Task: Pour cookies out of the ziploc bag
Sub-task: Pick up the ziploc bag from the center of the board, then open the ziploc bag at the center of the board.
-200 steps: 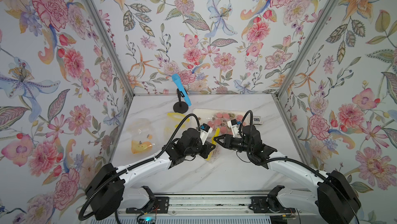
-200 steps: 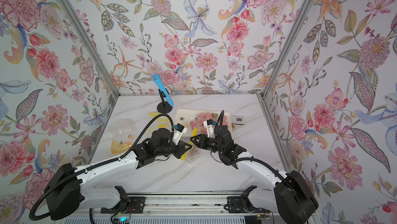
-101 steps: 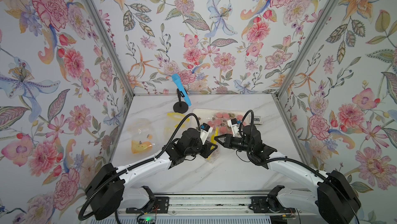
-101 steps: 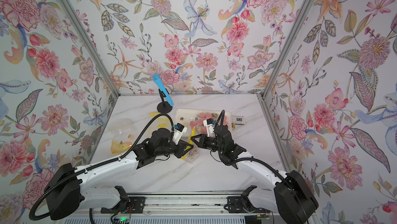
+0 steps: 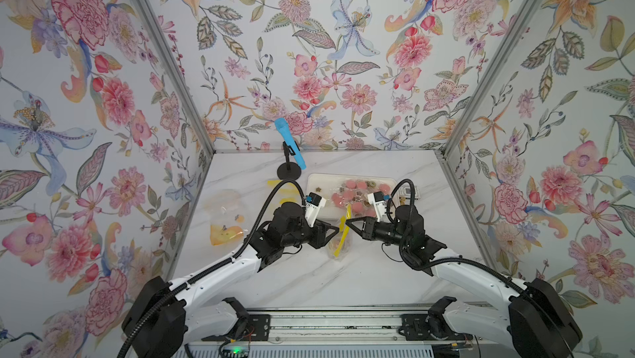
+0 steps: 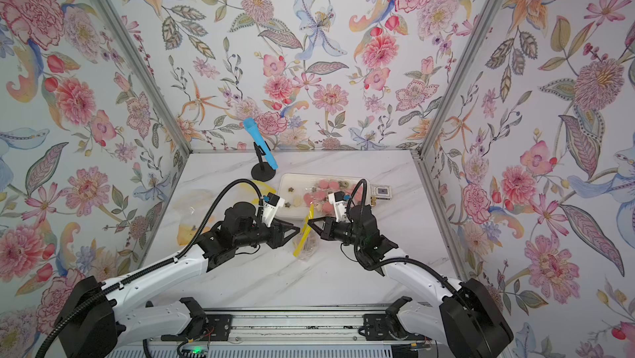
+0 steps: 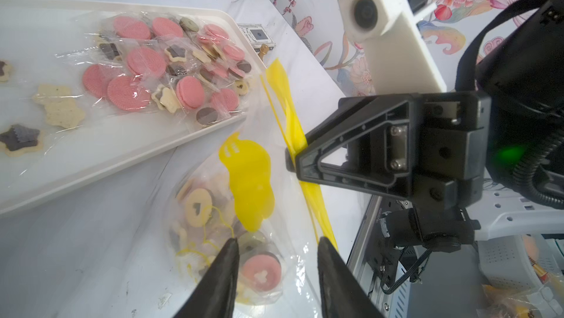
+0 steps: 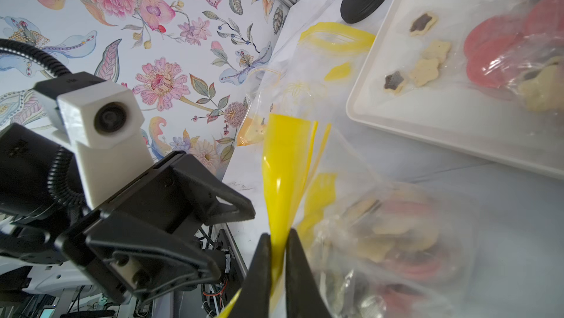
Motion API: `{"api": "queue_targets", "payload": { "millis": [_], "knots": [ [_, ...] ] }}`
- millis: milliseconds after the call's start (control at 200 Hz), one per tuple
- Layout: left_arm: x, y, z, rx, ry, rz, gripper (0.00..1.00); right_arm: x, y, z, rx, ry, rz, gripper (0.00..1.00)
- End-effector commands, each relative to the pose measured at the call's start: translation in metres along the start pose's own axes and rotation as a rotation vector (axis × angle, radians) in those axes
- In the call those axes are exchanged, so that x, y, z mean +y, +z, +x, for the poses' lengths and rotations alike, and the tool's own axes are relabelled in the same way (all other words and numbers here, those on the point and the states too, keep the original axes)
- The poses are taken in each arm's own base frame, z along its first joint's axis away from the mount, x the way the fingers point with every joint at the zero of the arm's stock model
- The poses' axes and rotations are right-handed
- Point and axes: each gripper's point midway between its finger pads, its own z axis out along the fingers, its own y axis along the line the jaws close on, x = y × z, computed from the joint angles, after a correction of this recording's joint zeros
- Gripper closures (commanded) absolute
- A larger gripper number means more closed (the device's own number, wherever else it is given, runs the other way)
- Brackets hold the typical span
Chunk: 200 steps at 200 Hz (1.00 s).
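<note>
Cookies (image 7: pixel 198 209) are still in the bag (image 5: pixel 338 245), and the grip on it has just changed sides. My left tool (image 7: pixel 277 241), clamped a second ago, has let go and stands half open over the bag's belly; I can't tell whether its tips brush the film. My right tool (image 8: pixel 279 234) has meanwhile closed, and now pinches the yellow zip band (image 8: pixel 283 163) between nearly shut jaws. So the bag hangs from that one pinch at its mouth, with its loaded lower part slumped on the table (image 7: pixel 91 240) just short of the tray (image 7: pixel 91 160), where a pile (image 7: pixel 140 66) of wrapped ones already lies. I judge that the left is freed to take a new hold, likely on the zip band, so I can work the bag open.
</note>
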Motion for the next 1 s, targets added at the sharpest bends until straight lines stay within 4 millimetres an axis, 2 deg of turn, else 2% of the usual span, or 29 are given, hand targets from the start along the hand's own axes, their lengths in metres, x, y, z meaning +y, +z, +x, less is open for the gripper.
{"api": "queue_targets", "payload": {
  "millis": [0, 280, 520, 650, 836, 896, 996],
  "knots": [
    [-0.014, -0.004, 0.002, 0.002, -0.016, 0.098, 0.55, 0.017, -0.006, -0.007, -0.043, -0.079, -0.079, 0.89],
    [-0.031, -0.001, 0.002, -0.022, -0.079, 0.235, 0.51, 0.014, -0.006, -0.004, -0.054, -0.091, -0.088, 0.88],
    [-0.023, 0.01, 0.01, 0.008, -0.107, 0.228, 0.54, 0.017, -0.008, -0.004, -0.057, -0.103, -0.096, 0.85],
    [-0.021, 0.013, 0.012, 0.011, -0.111, 0.229, 0.59, 0.017, -0.009, -0.003, -0.056, -0.103, -0.094, 0.78],
    [-0.021, 0.013, 0.012, 0.006, -0.111, 0.23, 0.64, 0.016, -0.01, -0.002, -0.053, -0.096, -0.088, 0.78],
    [-0.022, 0.013, 0.012, 0.005, -0.113, 0.234, 0.68, 0.017, -0.01, -0.002, -0.052, -0.094, -0.087, 0.76],
    [-0.024, 0.013, 0.011, 0.003, -0.115, 0.241, 0.83, 0.019, -0.008, 0.0, -0.041, -0.09, -0.088, 0.64]
  ]
}}
